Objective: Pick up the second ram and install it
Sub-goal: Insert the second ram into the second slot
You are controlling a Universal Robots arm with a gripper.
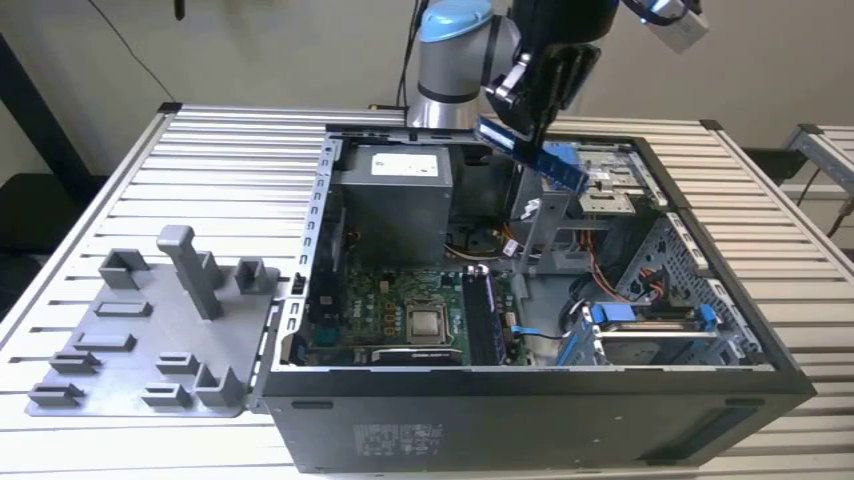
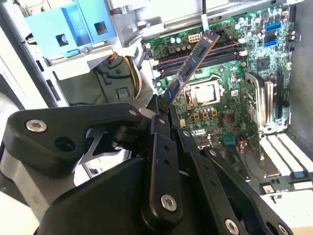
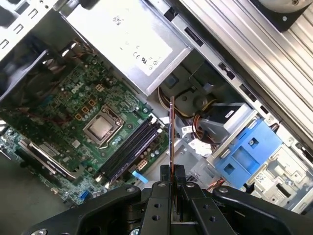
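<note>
My gripper hangs above the open computer case, shut on the middle of the second ram, a thin stick that slants down toward the exterior view's right. In the second wrist view the ram sticks out from the gripper over the motherboard's memory slots, well clear of them. In the first wrist view the ram appears edge-on, rising from the gripper beside the dark slots. The slots lie just right of the silver processor.
A grey fixture plate with upright posts lies on the slatted table at the exterior view's left. Inside the case are the power supply, a blue drive bracket and bundled cables. The case walls stand around the motherboard.
</note>
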